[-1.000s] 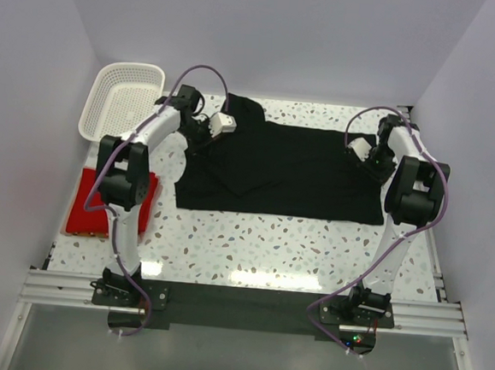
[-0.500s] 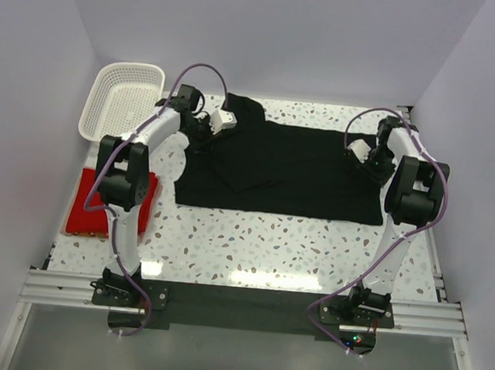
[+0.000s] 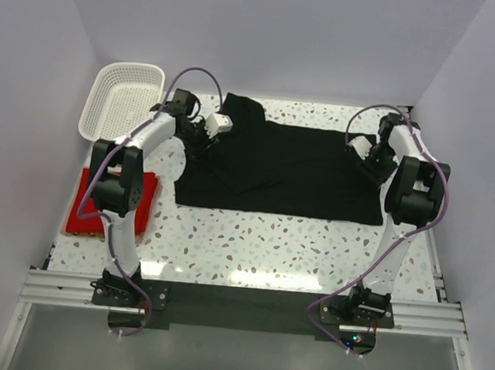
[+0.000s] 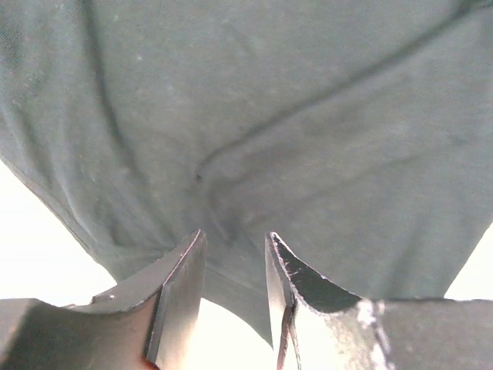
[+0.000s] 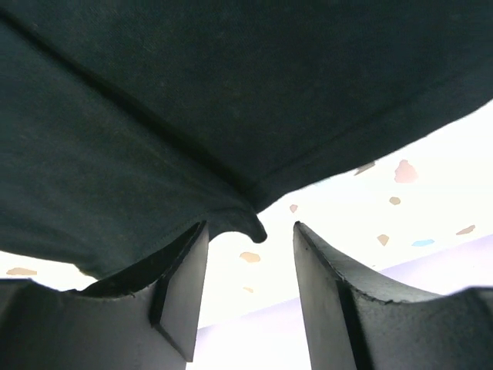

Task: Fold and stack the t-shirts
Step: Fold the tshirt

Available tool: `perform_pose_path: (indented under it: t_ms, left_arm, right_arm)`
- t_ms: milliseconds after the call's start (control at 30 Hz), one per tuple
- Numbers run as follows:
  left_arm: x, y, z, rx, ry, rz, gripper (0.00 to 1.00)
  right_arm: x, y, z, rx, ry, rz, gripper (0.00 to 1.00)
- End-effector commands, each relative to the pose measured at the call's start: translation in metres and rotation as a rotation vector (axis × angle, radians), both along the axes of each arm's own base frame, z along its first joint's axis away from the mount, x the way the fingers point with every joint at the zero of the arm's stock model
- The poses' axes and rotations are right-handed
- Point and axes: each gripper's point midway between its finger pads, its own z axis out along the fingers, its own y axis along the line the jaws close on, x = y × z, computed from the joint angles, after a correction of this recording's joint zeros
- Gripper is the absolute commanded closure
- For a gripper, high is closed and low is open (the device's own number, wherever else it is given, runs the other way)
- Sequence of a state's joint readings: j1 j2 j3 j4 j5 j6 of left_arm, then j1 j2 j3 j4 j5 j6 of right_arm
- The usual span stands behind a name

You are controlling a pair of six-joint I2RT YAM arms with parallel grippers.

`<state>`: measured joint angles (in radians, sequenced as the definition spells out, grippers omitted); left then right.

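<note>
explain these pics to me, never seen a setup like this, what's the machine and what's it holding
The machine is a left arm and a right arm, bolted at the near edge of a table. The wide picture looks down from above and behind them. The other two come from wrist cameras, so each shows its own two fingers.

A black shirt lies spread on the table. A red shirt that looks folded sits at the left, with a white basket beyond it.

The left gripper and right gripper are at the black shirt's two ends, jaws apart. Neither looks clamped on it.
</note>
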<state>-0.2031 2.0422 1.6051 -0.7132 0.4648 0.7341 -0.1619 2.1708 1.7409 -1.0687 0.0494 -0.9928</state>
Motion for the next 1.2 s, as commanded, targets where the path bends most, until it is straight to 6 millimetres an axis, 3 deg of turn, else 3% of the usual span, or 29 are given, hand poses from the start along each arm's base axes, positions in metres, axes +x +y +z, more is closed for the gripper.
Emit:
perform_pose_path:
  t_ms: [0,200,400,567,700,967,1167]
  left_arm:
    - [-0.009,-0.023,0.049,-0.076,-0.09,-0.007,0.58]
    - [-0.047,-0.057,0.024,-0.026,-0.02,-0.007,0.57]
    - [-0.066,-0.089,0.003,0.011,0.002,0.006,0.56]
    - [-0.072,-0.108,-0.018,0.073,0.006,0.038,0.55]
    - [-0.077,-0.112,-0.031,0.103,0.027,0.031,0.57]
    - [-0.087,-0.121,-0.033,0.077,0.067,0.014,0.55]
    - [-0.086,-0.122,-0.032,0.077,0.064,0.028,0.57]
  right_arm:
    - [0.01,0.009,0.037,0.039,-0.076,-0.046,0.48]
    - [-0.002,0.026,0.061,0.117,-0.1,-0.101,0.44]
    - [-0.037,0.045,0.065,0.202,-0.043,-0.156,0.47]
    - [-0.064,0.052,0.046,0.23,0.023,-0.21,0.52]
    - [-0.073,0.051,0.028,0.227,0.044,-0.235,0.56]
    - [-0.092,0.042,-0.014,0.197,0.113,-0.269,0.59]
    - [-0.099,0.039,-0.027,0.188,0.13,-0.272,0.59]
